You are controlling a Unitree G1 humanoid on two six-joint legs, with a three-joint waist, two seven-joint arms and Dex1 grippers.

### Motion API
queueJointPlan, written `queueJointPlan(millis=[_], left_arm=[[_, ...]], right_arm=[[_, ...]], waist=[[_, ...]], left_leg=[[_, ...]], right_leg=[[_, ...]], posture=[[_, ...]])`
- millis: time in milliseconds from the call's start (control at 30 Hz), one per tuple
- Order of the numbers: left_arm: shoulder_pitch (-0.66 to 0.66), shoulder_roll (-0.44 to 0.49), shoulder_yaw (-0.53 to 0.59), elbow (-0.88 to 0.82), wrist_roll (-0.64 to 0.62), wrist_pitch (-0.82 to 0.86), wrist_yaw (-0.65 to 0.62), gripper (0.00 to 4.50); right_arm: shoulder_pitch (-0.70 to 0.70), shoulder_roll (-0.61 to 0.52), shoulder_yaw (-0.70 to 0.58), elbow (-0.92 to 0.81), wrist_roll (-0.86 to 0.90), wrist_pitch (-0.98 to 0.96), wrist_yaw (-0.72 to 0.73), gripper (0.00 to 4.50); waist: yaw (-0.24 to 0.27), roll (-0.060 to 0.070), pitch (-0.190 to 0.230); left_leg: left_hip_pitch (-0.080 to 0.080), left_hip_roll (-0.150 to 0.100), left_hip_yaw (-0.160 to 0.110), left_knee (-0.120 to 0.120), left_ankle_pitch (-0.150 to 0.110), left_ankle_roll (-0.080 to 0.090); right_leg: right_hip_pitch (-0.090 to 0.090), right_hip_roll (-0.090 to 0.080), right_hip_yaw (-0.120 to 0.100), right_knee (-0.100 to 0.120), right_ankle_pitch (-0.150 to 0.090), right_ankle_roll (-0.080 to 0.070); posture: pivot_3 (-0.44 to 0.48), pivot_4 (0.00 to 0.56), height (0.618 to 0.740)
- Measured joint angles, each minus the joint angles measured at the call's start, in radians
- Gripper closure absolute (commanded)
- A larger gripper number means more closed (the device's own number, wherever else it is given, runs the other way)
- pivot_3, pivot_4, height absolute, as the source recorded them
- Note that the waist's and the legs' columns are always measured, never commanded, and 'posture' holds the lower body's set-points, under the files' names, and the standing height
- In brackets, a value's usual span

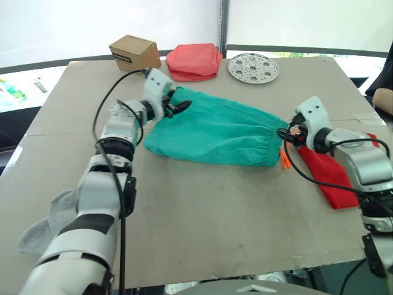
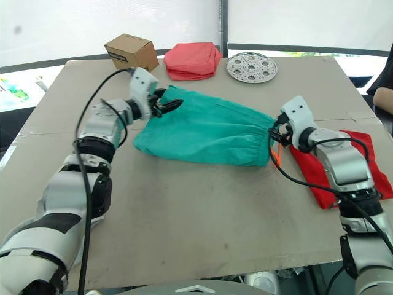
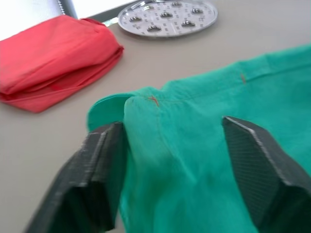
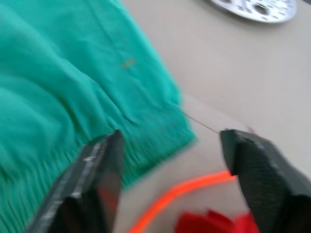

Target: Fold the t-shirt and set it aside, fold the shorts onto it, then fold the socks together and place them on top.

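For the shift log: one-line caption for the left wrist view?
Open left gripper straddling the hem corner of the teal shorts, salmon folded cloth and perforated metal plate beyond.

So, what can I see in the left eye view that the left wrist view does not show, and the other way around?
Of the two, the left eye view alone shows the cardboard box, the red t-shirt under the right arm, a grey sock at the table's left edge, the right pincer at the waistband, and the orange drawstring. The left wrist view alone shows a small red stitch on the shorts' hem, close between the open fingers. Both show the teal shorts, the folded salmon cloth and the round perforated metal plate.
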Motion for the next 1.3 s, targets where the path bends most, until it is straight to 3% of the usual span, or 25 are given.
queueJointPlan(millis=[100, 233, 367, 567, 700, 900, 1067, 1133, 1167, 1300], left_arm=[[0.134, 0.010, 0.058, -0.272, -0.116, 0.194, -0.011, 1.23], [0.261, -0.117, 0.057, -0.530, -0.147, 0.297, 0.141, 1.23], [0.319, -0.244, -0.017, -0.499, -0.048, 0.250, 0.330, 1.23], [0.390, -0.264, -0.084, -0.457, 0.083, 0.130, 0.432, 1.23], [0.433, -0.268, -0.096, -0.444, 0.125, 0.082, 0.499, 1.23], [0.460, -0.226, 0.035, -0.393, 0.097, 0.043, 0.573, 1.23], [0.521, -0.261, 0.155, -0.506, -0.112, 0.101, 0.491, 1.23], [0.566, -0.248, 0.221, -0.646, -0.262, 0.232, 0.466, 0.35], [0.586, -0.236, 0.246, -0.692, -0.305, 0.272, 0.460, 0.06], [0.755, -0.145, 0.422, -0.946, -0.662, 0.612, 0.503, 0.06]], right_arm=[[0.032, 0.007, -0.067, -0.112, 0.035, -0.003, 0.006, 1.10], [-0.012, 0.198, 0.008, -0.133, 0.039, -0.058, -0.048, 1.10], [-0.067, 0.370, 0.168, 0.062, -0.073, -0.196, -0.155, 1.10], [-0.060, 0.447, 0.208, 0.314, -0.212, -0.338, -0.305, 1.10], [-0.007, 0.457, 0.202, 0.328, -0.270, -0.362, -0.390, 1.10], [0.098, 0.438, 0.116, 0.240, -0.290, -0.381, -0.460, 1.10], [0.125, 0.446, 0.080, 0.154, -0.220, -0.448, -0.377, 1.10], [0.135, 0.444, 0.091, 0.088, -0.175, -0.466, -0.301, 0.21], [0.144, 0.438, 0.093, 0.061, -0.162, -0.471, -0.279, 0.01], [0.188, 0.399, 0.098, -0.025, -0.053, -0.458, -0.119, 0.01]], waist=[[-0.001, 0.000, 0.000], [0.003, 0.001, -0.001], [0.004, 0.000, -0.001], [0.004, 0.001, -0.001], [0.004, 0.002, -0.002], [0.004, 0.003, -0.003], [0.003, 0.003, -0.002], [-0.005, 0.003, -0.002], [-0.010, 0.003, -0.002], [-0.025, 0.003, -0.002]], left_leg=[[0.001, 0.000, 0.000, 0.001, 0.000, 0.000], [0.006, 0.000, -0.001, 0.003, -0.002, 0.004], [0.005, 0.000, 0.000, 0.009, -0.001, 0.003], [0.003, -0.002, 0.001, 0.007, 0.001, 0.000], [0.004, -0.002, 0.001, 0.007, 0.001, 0.000], [0.005, -0.002, 0.001, 0.007, 0.000, 0.000], [0.003, -0.002, 0.000, 0.008, 0.000, 0.000], [0.003, -0.001, -0.001, 0.008, 0.000, 0.000], [0.003, 0.000, -0.001, 0.007, 0.000, 0.000], [0.005, 0.000, -0.002, 0.007, 0.000, 0.000]], right_leg=[[0.001, 0.000, 0.001, -0.001, 0.000, 0.000], [0.005, 0.000, 0.004, 0.000, -0.002, 0.004], [0.005, 0.002, 0.003, 0.003, 0.002, 0.002], [0.001, 0.001, 0.005, 0.008, 0.003, 0.000], [0.001, 0.000, 0.005, 0.005, 0.002, 0.001], [0.002, -0.001, 0.006, 0.006, 0.001, 0.003], [0.001, -0.001, 0.006, 0.005, 0.002, 0.002], [0.001, 0.000, 0.008, 0.005, 0.002, 0.001], [0.001, 0.000, 0.009, 0.006, 0.002, 0.001], [0.001, 0.003, 0.013, 0.005, 0.000, 0.003]], posture=[[0.000, 0.150, 0.740], [0.000, 0.150, 0.740], [0.000, 0.150, 0.740], [0.000, 0.150, 0.740], [0.000, 0.150, 0.740], [0.000, 0.150, 0.740], [0.000, 0.150, 0.740], [0.000, 0.150, 0.740], [0.000, 0.150, 0.740], [0.000, 0.150, 0.740]])
